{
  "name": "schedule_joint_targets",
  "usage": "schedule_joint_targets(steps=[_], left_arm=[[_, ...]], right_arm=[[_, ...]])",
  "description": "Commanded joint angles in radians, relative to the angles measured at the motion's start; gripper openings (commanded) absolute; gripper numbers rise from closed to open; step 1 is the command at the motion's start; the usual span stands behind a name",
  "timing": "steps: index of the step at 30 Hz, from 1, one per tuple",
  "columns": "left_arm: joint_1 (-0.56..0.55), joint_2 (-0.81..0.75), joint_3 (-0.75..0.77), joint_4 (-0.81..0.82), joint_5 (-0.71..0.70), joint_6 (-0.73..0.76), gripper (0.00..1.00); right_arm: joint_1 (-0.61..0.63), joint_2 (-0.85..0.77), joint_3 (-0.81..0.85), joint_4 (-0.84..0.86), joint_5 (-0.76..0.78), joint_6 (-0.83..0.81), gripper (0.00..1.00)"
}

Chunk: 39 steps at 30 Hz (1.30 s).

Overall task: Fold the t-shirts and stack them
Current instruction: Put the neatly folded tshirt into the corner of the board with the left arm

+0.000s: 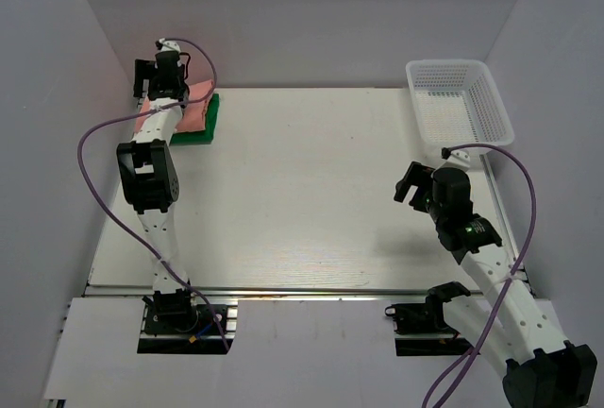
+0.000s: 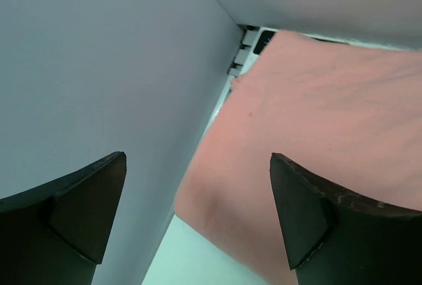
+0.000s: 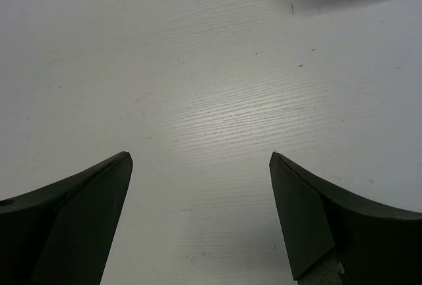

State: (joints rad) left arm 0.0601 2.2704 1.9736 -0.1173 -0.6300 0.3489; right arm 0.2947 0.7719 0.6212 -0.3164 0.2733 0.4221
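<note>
Over at the upper right of the top view, your white mesh basket (image 1: 460, 96) sits on the far corner of the table (image 1: 311, 191), well apart from the shirts. Upper left, the grey side wall (image 2: 99, 54) crowds right up beside the stack, and your left arm (image 1: 151, 172) covers part of it from above.

Now the shirts: the salmon-pink t-shirt (image 1: 195, 117) lies folded flat on top of the green t-shirt (image 1: 213, 117). A green edge peeks out along the right side, and both are tucked into that upper-left table corner.

Your left gripper (image 2: 198, 159) stands wide over the pink cloth with nothing between its fingers; it isn't touching the cloth. Your right gripper (image 3: 201, 156) hangs wide too on the right, holding nothing, with bare table under it.
</note>
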Motion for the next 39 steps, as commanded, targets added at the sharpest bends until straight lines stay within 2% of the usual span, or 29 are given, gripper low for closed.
schedule_joint_targets(steps=[1,5,7,9,10,11,13,15,18,22,29,39], left_arm=[[0.006,-0.043,0.059,-0.099,0.067,-0.074,1.0],[-0.014,-0.052,0.068,-0.208,0.16,-0.146,1.0],[-0.014,-0.067,0.044,-0.255,0.264,-0.209,0.97],[-0.014,-0.098,-0.004,-0.269,0.323,-0.285,0.74],[-0.014,-0.11,-0.025,-0.269,0.398,-0.301,0.64],[-0.014,-0.124,-0.051,-0.239,0.439,-0.313,0.4],[-0.014,-0.144,-0.122,-0.199,0.539,-0.341,0.26],[-0.014,-0.144,-0.137,-0.168,0.587,-0.364,0.21],[-0.014,-0.114,-0.137,-0.168,0.717,-0.399,0.01],[-0.014,-0.08,-0.148,-0.18,0.751,-0.424,0.0],[-0.014,-0.048,-0.254,-0.18,0.681,-0.462,0.0],[-0.014,0.075,-0.193,-0.225,0.733,-0.482,0.0]], right_arm=[[-0.003,0.001,0.037,0.016,-0.011,-0.011,0.9],[-0.006,0.003,0.028,0.036,-0.019,-0.013,0.9],[-0.005,0.001,0.017,0.042,-0.025,-0.006,0.9],[-0.005,0.003,0.012,0.059,-0.032,-0.003,0.9],[-0.005,0.009,0.008,0.063,-0.036,-0.006,0.9],[-0.003,0.01,0.003,0.072,-0.04,-0.002,0.9],[-0.005,0.023,0.003,0.083,-0.039,-0.003,0.9],[-0.005,0.03,-0.001,0.091,-0.039,-0.003,0.9],[-0.003,0.046,-0.006,0.092,-0.045,-0.003,0.9],[-0.003,0.058,-0.024,0.111,-0.048,0.0,0.9],[-0.005,0.095,-0.031,0.135,-0.052,-0.006,0.9],[-0.002,0.103,-0.023,0.154,-0.085,-0.005,0.9]])
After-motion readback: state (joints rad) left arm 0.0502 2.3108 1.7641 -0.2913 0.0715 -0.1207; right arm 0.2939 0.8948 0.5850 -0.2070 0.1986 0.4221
